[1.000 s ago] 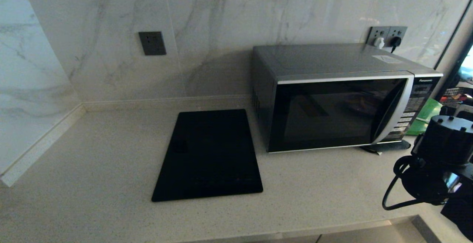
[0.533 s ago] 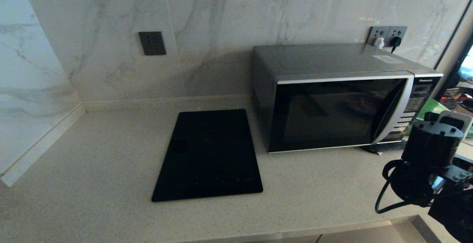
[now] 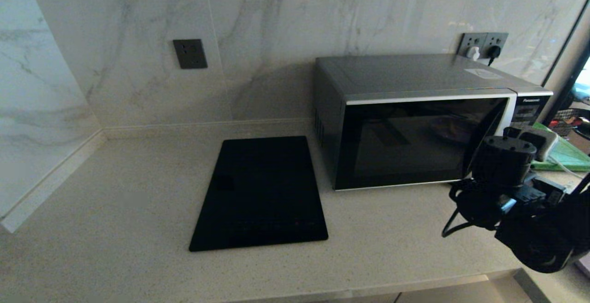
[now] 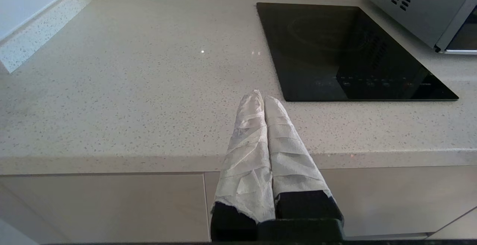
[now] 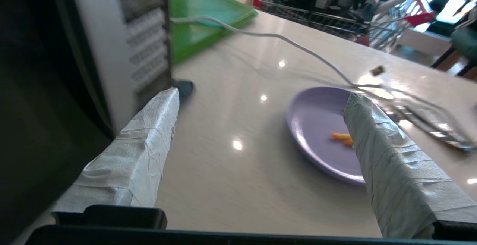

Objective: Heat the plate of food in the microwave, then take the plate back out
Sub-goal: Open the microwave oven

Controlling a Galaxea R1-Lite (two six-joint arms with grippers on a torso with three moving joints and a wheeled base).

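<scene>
The silver-grey microwave (image 3: 415, 123) stands at the back right of the counter with its dark door closed. My right arm (image 3: 507, 174) hangs in front of its button panel. In the right wrist view, my right gripper (image 5: 262, 96) is open and empty, one taped finger by the microwave's panel (image 5: 145, 55), the other over the rim of the lilac plate of food (image 5: 320, 125). The plate lies on the counter to the microwave's right and bears orange sticks (image 5: 341, 137). My left gripper (image 4: 259, 96) is shut and empty, parked at the counter's front edge.
A black cooktop slab (image 3: 262, 192) lies left of the microwave. A green board (image 5: 201, 17) sits beyond the microwave's right side, with a white cable (image 5: 298, 43) running across the counter past the plate. A metal utensil (image 5: 428, 122) lies beside the plate. Wall sockets (image 3: 484, 44) are behind.
My right arm has moved left along the counter's right end, and now covers the microwave's button panel. The left arm has not moved.
</scene>
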